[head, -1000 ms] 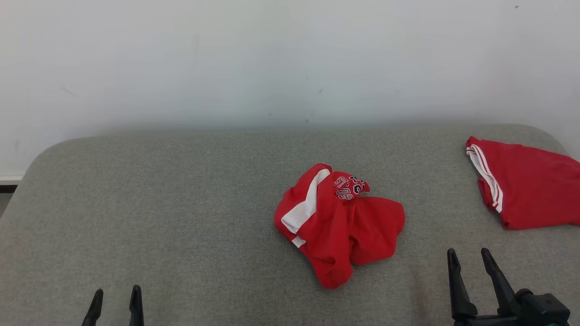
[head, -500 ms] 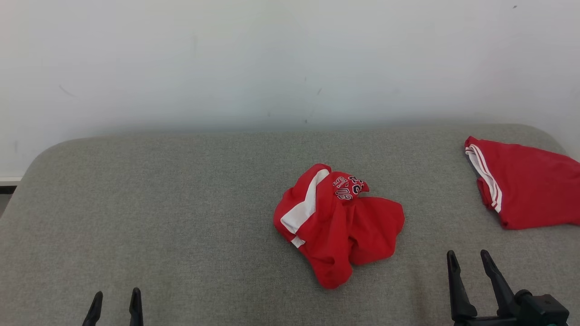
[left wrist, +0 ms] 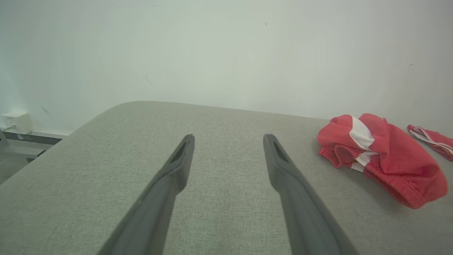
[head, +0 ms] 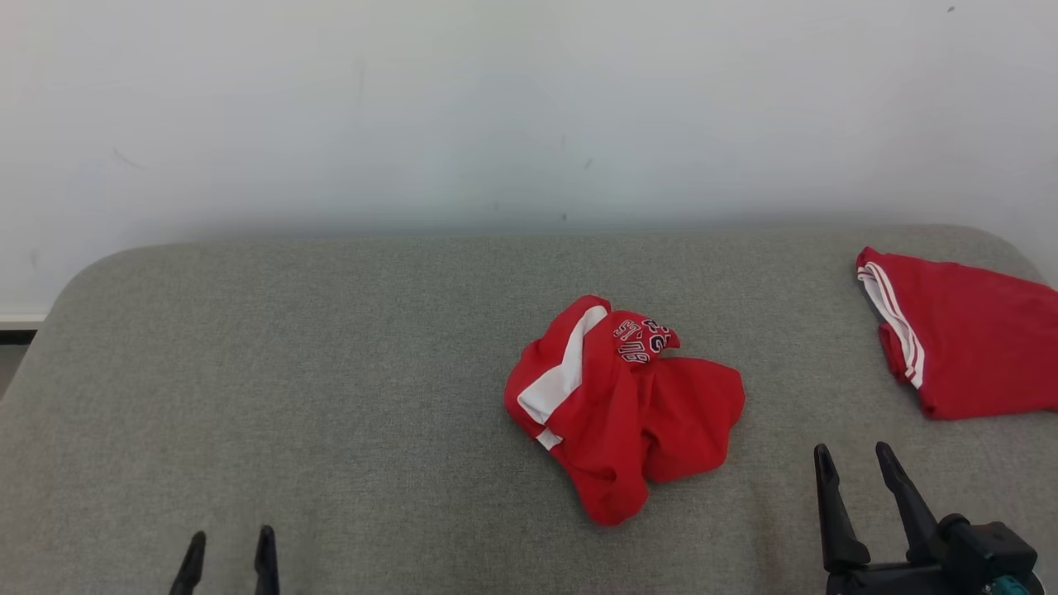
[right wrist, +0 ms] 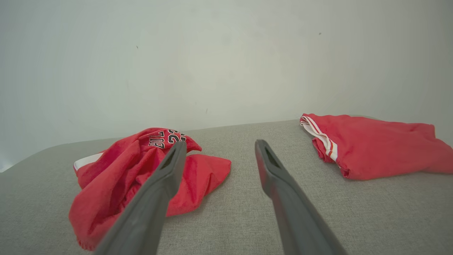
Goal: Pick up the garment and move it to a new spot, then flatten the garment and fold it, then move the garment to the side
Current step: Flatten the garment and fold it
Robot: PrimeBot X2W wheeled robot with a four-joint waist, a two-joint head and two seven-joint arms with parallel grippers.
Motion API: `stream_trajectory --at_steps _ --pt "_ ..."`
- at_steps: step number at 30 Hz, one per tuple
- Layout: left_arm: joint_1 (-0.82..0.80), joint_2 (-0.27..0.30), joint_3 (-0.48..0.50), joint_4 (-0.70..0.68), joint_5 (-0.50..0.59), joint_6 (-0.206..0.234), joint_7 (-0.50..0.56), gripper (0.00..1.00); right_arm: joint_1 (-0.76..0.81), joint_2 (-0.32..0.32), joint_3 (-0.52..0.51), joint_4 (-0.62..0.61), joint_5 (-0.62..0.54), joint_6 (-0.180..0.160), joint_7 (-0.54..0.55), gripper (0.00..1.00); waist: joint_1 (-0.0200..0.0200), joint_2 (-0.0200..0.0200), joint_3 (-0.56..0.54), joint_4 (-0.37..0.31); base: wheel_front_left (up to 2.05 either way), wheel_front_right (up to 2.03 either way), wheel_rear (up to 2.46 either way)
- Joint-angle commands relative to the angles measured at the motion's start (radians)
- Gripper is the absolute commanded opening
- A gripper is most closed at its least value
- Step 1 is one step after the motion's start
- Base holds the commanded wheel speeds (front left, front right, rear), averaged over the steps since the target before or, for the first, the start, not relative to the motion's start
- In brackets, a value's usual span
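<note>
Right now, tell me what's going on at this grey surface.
A two-armed robot faces a grey padded surface with a crumpled red garment lying near its middle. Nothing is holding it. The left hand and the right hand are both open and empty, low at the near edge and clear of the cloth, the right one closer to it. A second red garment with white stripes lies flatter at the far right. The pickup has not begun.

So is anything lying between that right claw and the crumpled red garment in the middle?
Nothing visible does. Only bare grey cushion separates the open right gripper from the crumpled garment. The second red garment lies farther right, apart from that path.
</note>
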Motion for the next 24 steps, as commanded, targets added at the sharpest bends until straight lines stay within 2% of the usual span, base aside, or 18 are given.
stream_trajectory --at_steps 1,6,10,15,19,24 --pt "-0.013 -0.007 -0.007 0.005 0.009 -0.001 -0.003 1.00 -0.009 -0.007 -0.001 0.002 0.009 0.000 -0.001 1.00 0.0000 0.0000 0.003 0.003 0.00 0.00 0.00" --pt "-0.105 -0.008 -0.072 0.031 0.024 -0.007 -0.003 1.00 -0.013 -0.002 0.005 0.009 0.010 0.000 -0.001 1.00 0.0000 0.0000 0.020 0.004 0.00 0.00 0.00" --pt "-0.226 0.004 -0.150 0.095 0.033 -0.012 -0.003 1.00 -0.027 -0.001 0.023 0.019 0.012 0.000 -0.001 1.00 0.0000 0.0000 0.040 -0.024 0.00 0.00 0.00" --pt "-0.376 0.011 -0.247 0.213 0.000 -0.008 0.003 1.00 -0.047 0.000 0.027 0.023 0.011 0.000 -0.001 1.00 0.0000 0.0000 0.086 -0.090 0.00 0.00 0.00" --pt "-0.494 0.045 -0.357 0.359 -0.016 -0.009 0.002 1.00 -0.075 0.002 0.026 0.025 0.016 0.000 -0.001 1.00 0.0000 0.0000 0.143 -0.164 0.00 0.00 0.00" --pt "-0.565 0.049 -0.422 0.515 -0.064 -0.009 0.000 1.00 -0.093 0.010 0.013 0.021 0.018 0.000 -0.001 1.00 0.0000 0.0000 0.189 -0.225 0.00 0.00 0.00"
